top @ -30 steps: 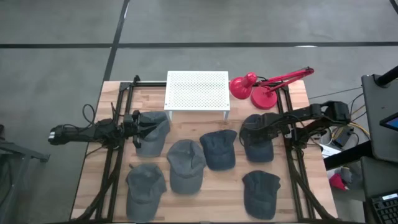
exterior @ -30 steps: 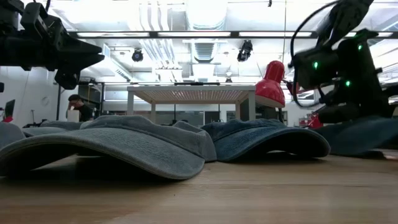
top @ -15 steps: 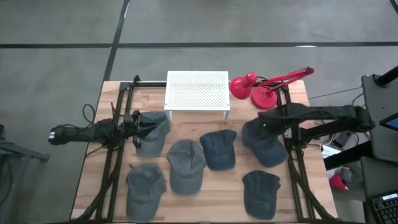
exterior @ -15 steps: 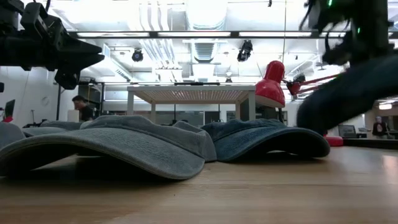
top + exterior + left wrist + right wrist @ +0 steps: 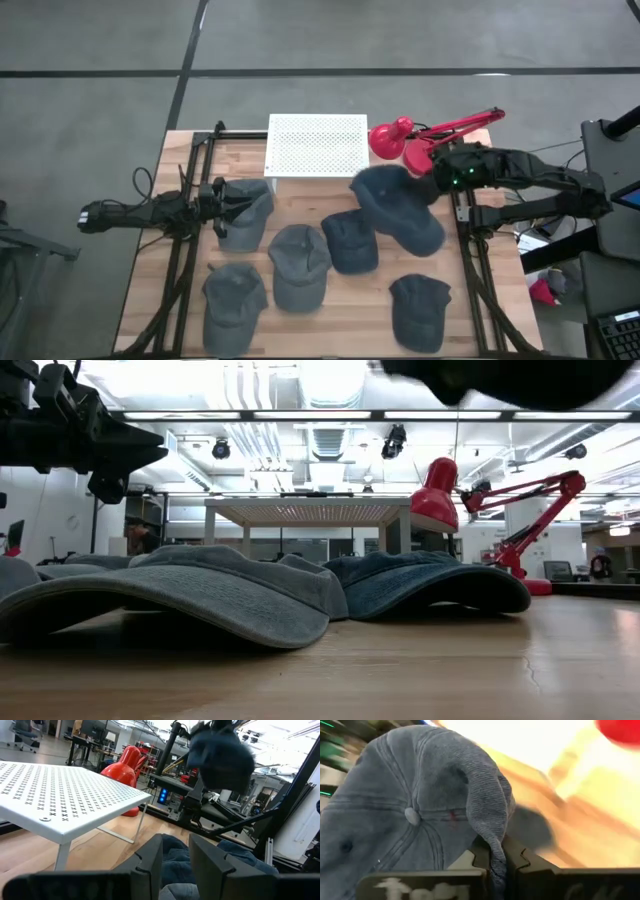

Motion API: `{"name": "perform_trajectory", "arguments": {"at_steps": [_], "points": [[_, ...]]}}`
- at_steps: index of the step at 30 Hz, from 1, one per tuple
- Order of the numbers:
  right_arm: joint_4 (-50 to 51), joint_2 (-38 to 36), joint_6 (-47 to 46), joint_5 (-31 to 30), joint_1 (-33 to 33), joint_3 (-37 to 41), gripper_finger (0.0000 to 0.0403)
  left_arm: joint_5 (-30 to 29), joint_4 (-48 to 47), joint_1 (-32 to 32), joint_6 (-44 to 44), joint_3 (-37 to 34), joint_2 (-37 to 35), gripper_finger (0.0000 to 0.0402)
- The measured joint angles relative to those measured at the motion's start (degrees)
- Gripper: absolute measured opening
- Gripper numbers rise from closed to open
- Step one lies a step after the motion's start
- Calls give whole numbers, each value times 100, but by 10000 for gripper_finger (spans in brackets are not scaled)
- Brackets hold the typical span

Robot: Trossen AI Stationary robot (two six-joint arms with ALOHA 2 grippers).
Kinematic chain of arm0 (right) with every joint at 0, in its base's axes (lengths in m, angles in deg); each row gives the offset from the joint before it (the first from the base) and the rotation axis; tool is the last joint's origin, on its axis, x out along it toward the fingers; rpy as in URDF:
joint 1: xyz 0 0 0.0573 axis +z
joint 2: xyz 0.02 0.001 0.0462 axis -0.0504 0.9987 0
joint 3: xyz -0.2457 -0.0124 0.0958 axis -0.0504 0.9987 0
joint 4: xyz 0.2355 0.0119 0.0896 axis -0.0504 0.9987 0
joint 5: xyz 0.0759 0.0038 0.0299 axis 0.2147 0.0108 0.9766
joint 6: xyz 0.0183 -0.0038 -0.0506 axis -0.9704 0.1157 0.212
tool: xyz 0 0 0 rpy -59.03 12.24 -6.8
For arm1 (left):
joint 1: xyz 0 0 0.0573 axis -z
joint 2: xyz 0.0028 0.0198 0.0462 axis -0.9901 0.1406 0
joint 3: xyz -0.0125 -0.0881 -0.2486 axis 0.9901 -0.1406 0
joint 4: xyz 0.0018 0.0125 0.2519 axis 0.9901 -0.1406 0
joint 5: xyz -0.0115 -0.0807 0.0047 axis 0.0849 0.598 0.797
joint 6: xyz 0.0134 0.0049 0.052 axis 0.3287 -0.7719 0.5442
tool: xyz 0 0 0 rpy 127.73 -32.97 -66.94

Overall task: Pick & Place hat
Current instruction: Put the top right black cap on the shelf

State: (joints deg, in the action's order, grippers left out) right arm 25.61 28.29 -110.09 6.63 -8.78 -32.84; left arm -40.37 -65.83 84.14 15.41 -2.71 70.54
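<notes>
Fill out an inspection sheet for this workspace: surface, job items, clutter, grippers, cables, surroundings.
Surface: wooden table, bare wood between the hats.
Job items: lifted hat hangs in the air near the white perforated stand; five other hats lie on the table.
Clutter: red desk lamp at the table's far right corner.
Grippers: right gripper shut on a fold of the lifted hat; left gripper well above the hat at the table's left, fingers apart, its grip not clear.
Cables: black cable loops along the left arm; more wiring right of the table.
Surroundings: grey floor; workshop room with ceiling lights behind.
</notes>
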Motion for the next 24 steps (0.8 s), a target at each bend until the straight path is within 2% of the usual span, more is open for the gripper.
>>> {"name": "perform_trajectory", "arguments": {"at_steps": [4,13,18,24], "points": [[-1266,359,86,-299,0,-35,8,0,-1,1,0,0,0,99],[-3375,1484,-530,-1991,-102,-35,13,0,1,2,0,0,0,99],[-3754,2042,-1038,-2614,-296,-111,12,0,1,0,-1,0,0,99],[-3753,2716,-1100,-2736,-690,-607,12,0,1,0,0,0,0,99]]}}
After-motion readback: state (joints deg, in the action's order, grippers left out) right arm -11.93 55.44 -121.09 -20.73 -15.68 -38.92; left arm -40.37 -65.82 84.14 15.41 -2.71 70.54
